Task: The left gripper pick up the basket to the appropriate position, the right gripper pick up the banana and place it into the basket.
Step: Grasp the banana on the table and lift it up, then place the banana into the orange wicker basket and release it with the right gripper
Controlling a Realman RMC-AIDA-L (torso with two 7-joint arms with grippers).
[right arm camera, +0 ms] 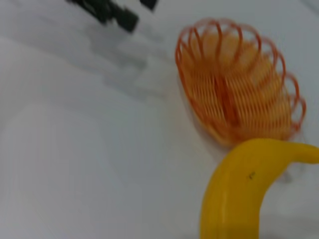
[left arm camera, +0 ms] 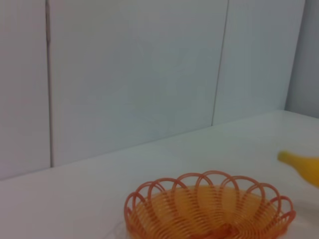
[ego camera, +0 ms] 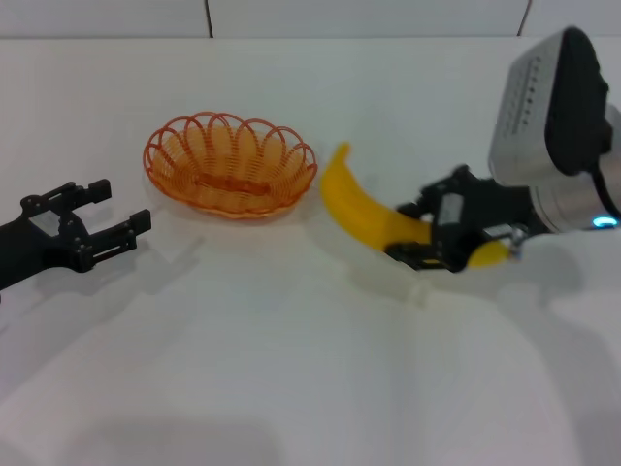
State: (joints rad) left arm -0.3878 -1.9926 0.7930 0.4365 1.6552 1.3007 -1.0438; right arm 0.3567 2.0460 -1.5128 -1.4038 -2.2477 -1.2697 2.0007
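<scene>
From the head view, our right gripper (ego camera: 419,241) has its jaws closed around the lower half of the banana (ego camera: 361,207), which is held above the white table (ego camera: 291,369) just beside the basket (ego camera: 230,163). Our left gripper (ego camera: 109,216) sits apart from the basket's other side, jaws spread wide and empty.

In the left wrist view, we see the basket (left arm camera: 209,209) low ahead and the banana's tip (left arm camera: 300,166) beyond it.

In the right wrist view, the banana (right arm camera: 244,189) fills the foreground, the basket (right arm camera: 238,89) behind. We should lift straight, keep the grip firm, and clear the scalloped rim before lowering.
</scene>
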